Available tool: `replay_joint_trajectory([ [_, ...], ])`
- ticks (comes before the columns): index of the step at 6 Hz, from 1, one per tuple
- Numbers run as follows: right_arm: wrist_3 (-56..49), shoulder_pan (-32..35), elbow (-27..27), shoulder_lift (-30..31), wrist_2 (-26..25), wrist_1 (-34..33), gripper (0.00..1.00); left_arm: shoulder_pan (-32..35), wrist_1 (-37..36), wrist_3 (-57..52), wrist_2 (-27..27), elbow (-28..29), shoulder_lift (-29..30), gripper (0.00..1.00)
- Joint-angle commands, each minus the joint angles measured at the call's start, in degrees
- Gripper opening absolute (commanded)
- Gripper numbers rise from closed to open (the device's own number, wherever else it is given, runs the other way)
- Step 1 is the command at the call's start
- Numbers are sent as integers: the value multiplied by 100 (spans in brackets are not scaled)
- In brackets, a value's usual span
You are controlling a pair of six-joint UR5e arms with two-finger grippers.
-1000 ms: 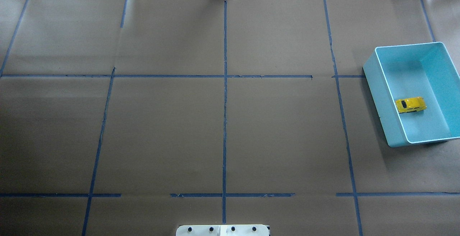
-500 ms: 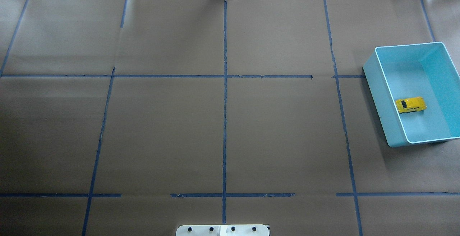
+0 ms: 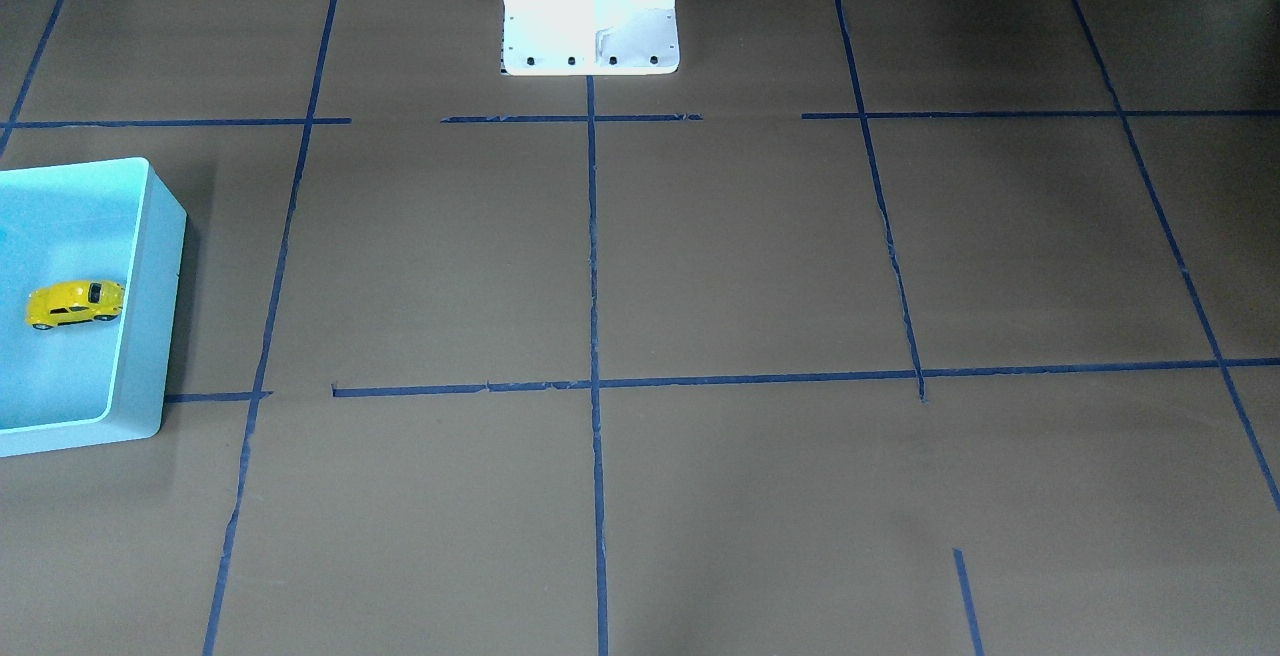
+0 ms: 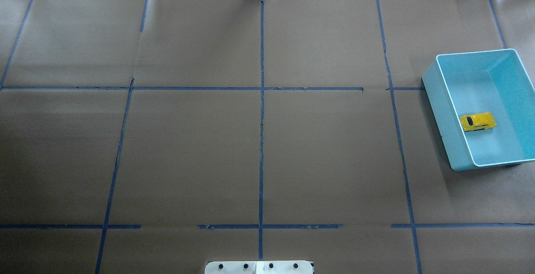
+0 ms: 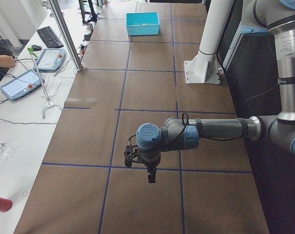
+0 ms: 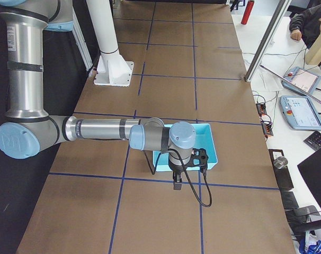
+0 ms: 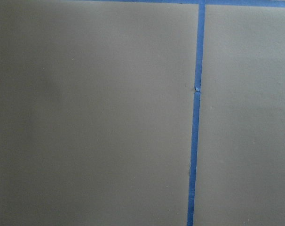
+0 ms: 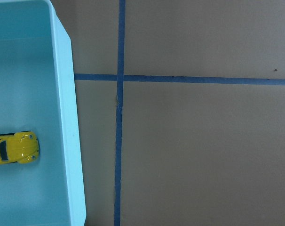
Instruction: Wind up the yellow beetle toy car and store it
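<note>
Brown paper-covered surface (image 4: 188,153), with a light blue plastic bin (image 4: 439,115) at the robot's right end. The left tool (image 5: 151,178) and right tool (image 6: 177,185) only show side-on, so I can't tell if they're spread or pressed together. The tiny yellow beetle toy car (image 4: 477,121) sits inside the bin by its wall. Main risk, I'd guess: any re-grab slips on that rounded body, since the wall crowds the tool.

Left arm (image 5: 220,129): silver-grey tubes, light blue joint caps, thin black cable looped at wrist. Right arm (image 6: 97,128): same colours; pale logo is seen on blue cap (image 6: 12,140) at 9 o'clock; black cable (image 6: 203,190) is hung under wrist. Left gripper (image 5: 151,178), right gripper (image 6: 177,185): black. White pedestal (image 3: 590,6): four dark screws (image 3: 572,61) are lined along 6 o'clock edge.
</note>
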State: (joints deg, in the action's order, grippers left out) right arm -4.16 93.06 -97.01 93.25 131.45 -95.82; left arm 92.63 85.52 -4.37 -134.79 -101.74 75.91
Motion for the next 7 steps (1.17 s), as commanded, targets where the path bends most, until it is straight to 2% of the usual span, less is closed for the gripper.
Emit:
replay_joint_trajectory([
  [1,12,11,-151,-52,29,-218,100,10,0,-2,-12,-12,-24,100],
  [7,-76,2,-239,18,74,-174,100,10,0,7,-143,-197,-15,100],
])
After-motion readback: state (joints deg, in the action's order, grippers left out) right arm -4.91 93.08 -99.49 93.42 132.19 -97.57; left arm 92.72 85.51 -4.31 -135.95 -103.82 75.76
